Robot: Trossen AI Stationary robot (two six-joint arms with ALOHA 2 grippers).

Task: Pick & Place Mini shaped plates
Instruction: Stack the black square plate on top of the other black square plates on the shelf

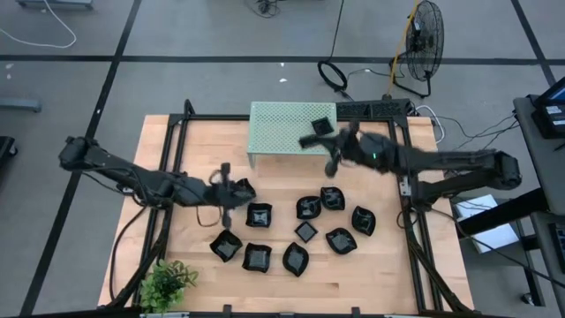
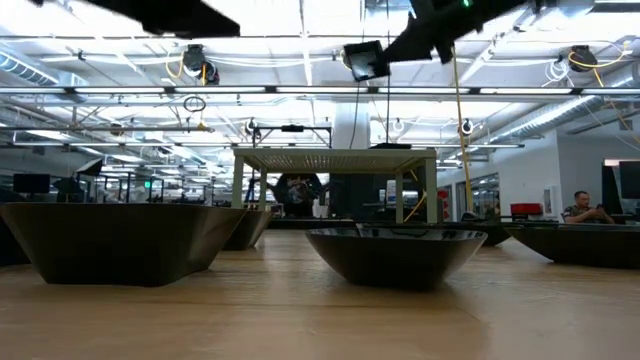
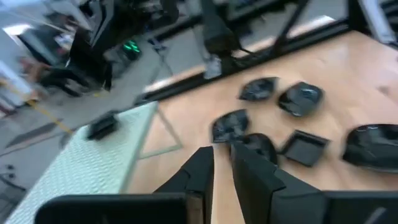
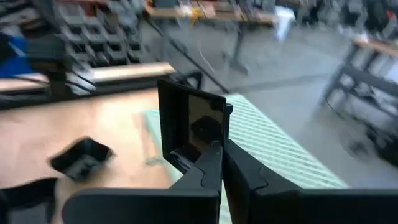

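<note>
plates (image 1: 305, 231) glossy black, varied shapes, sq + round.

The table (image 1: 185, 150) is pale wood with a smooth, lightly grained top and a dark metal frame along its edges. The mini shaped plates (image 1: 305, 231) are black and glossy, catching bright ceiling highlights on their hard, smooth rims. The stand (image 1: 278, 128) at the table's far edge looks like perforated sheet metal, painted matt pale green. The gripper fingers (image 4: 208, 171) look like matt black plastic.
</note>
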